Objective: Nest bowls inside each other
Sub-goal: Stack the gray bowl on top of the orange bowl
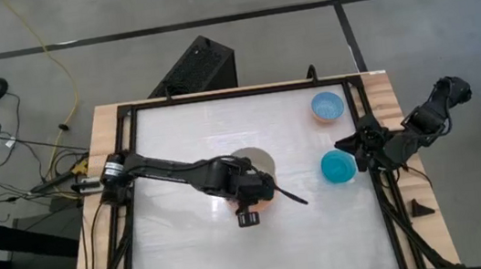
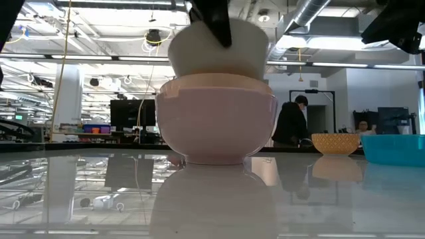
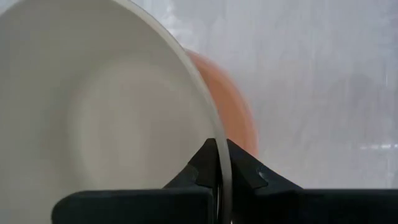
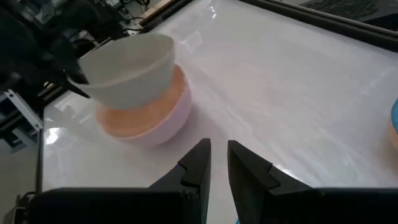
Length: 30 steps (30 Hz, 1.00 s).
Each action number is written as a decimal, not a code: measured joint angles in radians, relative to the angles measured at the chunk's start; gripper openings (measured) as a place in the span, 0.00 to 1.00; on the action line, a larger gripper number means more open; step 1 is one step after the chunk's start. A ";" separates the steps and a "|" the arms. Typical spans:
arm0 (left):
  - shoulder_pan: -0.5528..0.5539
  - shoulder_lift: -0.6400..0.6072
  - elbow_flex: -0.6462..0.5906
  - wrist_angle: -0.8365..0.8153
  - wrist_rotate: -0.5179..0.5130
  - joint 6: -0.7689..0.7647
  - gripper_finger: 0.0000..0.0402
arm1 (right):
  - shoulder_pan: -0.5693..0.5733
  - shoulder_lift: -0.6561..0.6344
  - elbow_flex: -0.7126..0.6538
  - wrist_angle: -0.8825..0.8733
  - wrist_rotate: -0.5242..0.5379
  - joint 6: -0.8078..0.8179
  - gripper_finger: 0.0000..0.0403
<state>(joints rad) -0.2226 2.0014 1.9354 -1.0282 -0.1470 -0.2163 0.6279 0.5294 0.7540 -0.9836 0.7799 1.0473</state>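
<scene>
My left gripper (image 1: 259, 189) is shut on the cream-white bowl (image 2: 219, 48) at mid-table, over the salmon-pink bowl (image 2: 219, 121), whose base stands on the table. The white bowl (image 4: 127, 68) is tilted, its bottom at the pink bowl's (image 4: 149, 118) mouth; whether they touch I cannot tell. The teal bowl (image 1: 337, 167) stands on the table at the right. My right gripper (image 4: 217, 158) waits above and beside it, open by a narrow gap, with nothing between its fingers. At the far right, a single bowl stands, light blue inside and orange outside (image 2: 335, 143). My left gripper pinches the white bowl's rim (image 3: 219, 163), one finger inside the bowl and one outside (image 3: 245, 171). The fingers slant steeply down onto the rim from the left arm's side. The bowl hangs tilted in the hold, its bottom down over the pink bowl.
A black frame (image 1: 359, 92) runs round the white tabletop. A small black wedge (image 1: 422, 208) lies on the wooden edge at the right. Bare table lies along the near side and the left. A person (image 2: 291, 123) stands in the room beyond the table.
</scene>
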 joint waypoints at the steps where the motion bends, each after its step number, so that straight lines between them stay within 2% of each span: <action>1: -0.001 0.009 0.000 0.001 0.001 -0.003 0.00 | 0.004 -0.005 0.000 0.000 0.000 0.000 0.22; 8: -0.004 0.042 0.000 -0.002 -0.003 -0.028 0.00 | 0.048 -0.055 0.000 0.000 -0.003 0.000 0.22; 21: 0.005 0.062 0.000 -0.012 0.121 -0.056 0.01 | 0.072 -0.086 0.000 -0.003 0.002 0.000 0.22; 25: 0.022 0.062 0.000 -0.006 0.193 -0.055 0.05 | 0.072 -0.086 0.000 -0.003 0.002 0.000 0.22; 30: 0.038 0.062 0.000 0.020 0.242 -0.055 0.18 | 0.072 -0.086 0.000 -0.003 0.002 0.001 0.22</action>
<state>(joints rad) -0.1843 2.0632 1.9354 -1.0086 0.0950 -0.2710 0.6998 0.4435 0.7540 -0.9866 0.7817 1.0481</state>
